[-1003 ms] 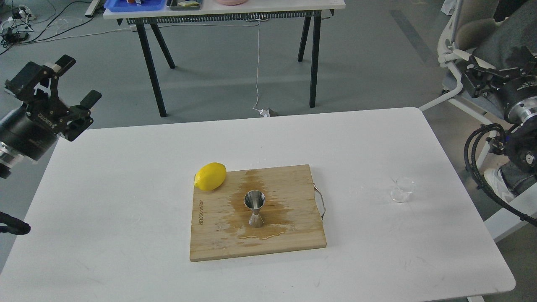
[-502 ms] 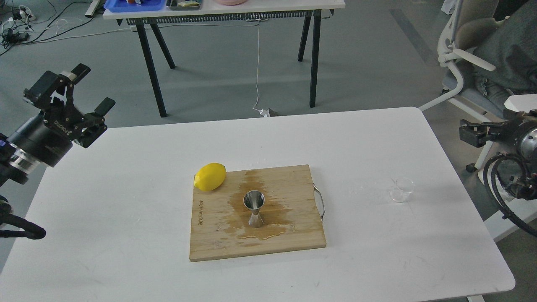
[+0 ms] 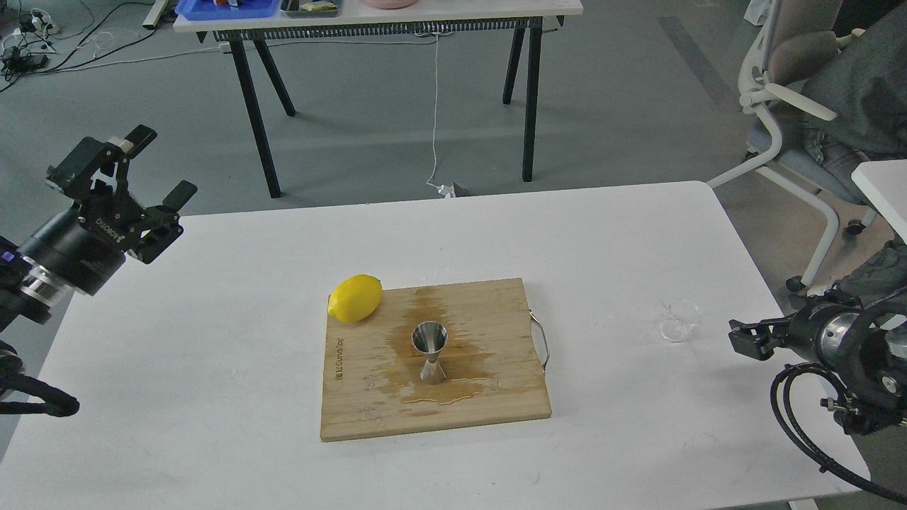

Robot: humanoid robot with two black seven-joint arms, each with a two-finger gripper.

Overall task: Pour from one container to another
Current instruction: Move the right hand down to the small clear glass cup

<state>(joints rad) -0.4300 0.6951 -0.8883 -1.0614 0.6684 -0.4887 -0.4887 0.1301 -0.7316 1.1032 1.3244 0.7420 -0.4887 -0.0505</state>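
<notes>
The tiny clear glass cup (image 3: 679,320) stands on the white table near its right edge. The steel jigger (image 3: 430,351) stands upright in the middle of the wooden cutting board (image 3: 496,404), on a wet patch. My right gripper (image 3: 745,338) comes in low from the right, level with the cup and a short gap to its right, touching nothing. It looks small and dark, so its fingers cannot be told apart. My left gripper (image 3: 160,164) hangs open over the table's far left corner, far from both containers, holding nothing.
A yellow lemon (image 3: 355,297) lies at the board's far left corner. The board has a metal handle (image 3: 542,345) on its right side. Behind the table stand a black-legged table (image 3: 382,21) and an office chair (image 3: 793,92) at the right.
My right arm has swung down from the upper right to table height, beside the glass cup. My left gripper has shifted slightly right and down, still open.
</notes>
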